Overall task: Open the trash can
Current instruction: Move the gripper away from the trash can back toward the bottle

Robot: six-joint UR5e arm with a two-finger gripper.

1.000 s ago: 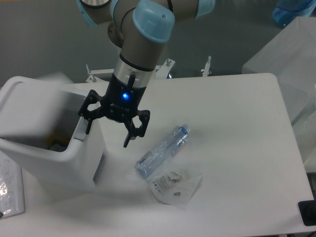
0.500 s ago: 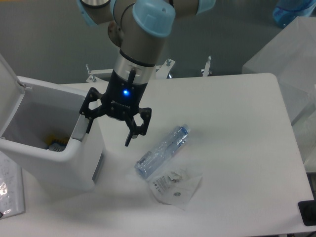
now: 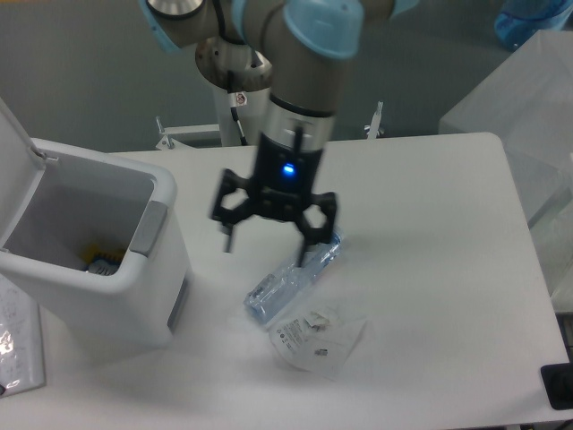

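White table (image 3: pixel 430 269): trash can (image 3: pixel 107 269) at left edge, lid up; end effector (image 3: pixel 269 235) spread wide, empty, above bottle (image 3: pixel 295 276); risk: a low sweep may knock bottle or plastic bag (image 3: pixel 318 336).

A motion-blurred gripper (image 3: pixel 266 244) hangs over the table (image 3: pixel 430 269), its fingertips smeared. Directly beneath it, the upper end of a clear plastic bottle (image 3: pixel 286 285) is partly covered by one finger. At the far left of the picture, the raised lid (image 3: pixel 16 170) of the trash can (image 3: pixel 98 260) runs out of the frame, and the small items at the bin's bottom are too shadowed to identify. Below the gripper, print on a crumpled clear wrapper (image 3: pixel 320 334) is too small to read. Above, the arm (image 3: pixel 295 54) is cropped by the top edge.
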